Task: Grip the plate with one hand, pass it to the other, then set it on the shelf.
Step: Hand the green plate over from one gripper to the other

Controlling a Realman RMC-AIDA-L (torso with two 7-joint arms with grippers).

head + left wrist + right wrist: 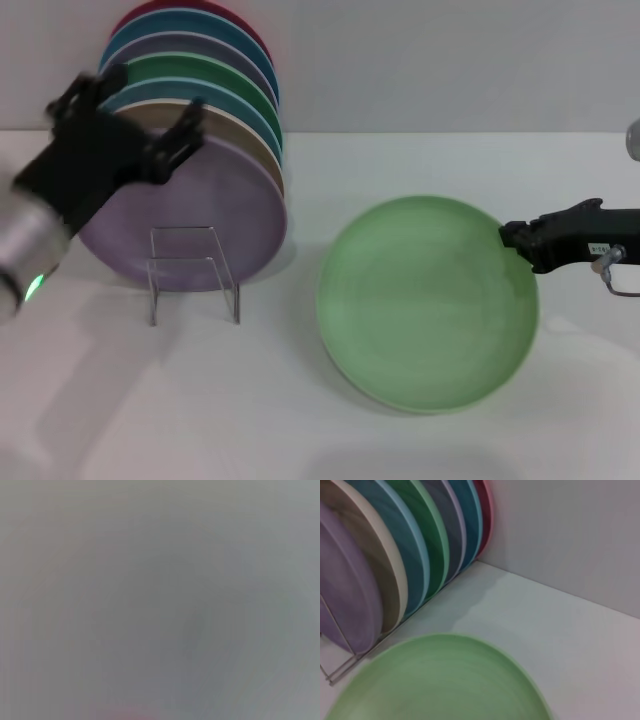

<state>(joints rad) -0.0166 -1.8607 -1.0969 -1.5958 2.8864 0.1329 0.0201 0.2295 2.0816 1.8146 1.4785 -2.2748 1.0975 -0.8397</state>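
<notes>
Plate (425, 300) held at its rim, right of the worktop's middle, toward the front edge.

Pale green, round and shallow; looks stiff, matte, fairly light, likely breakable if dropped. Right gripper (512, 238) comes in from the right edge and is clamped on the plate's right rim, so the rim is the only sound hold; the smooth face offers none. Free left rim looks best for the hand-over. Left gripper (150, 125) hovers near the left edge, fingers spread and holding nothing, in front of the lilac plate (200, 210). Wire rack (190, 270) stands toward the back left, packed with upright plates; a front slot seems free.
</notes>
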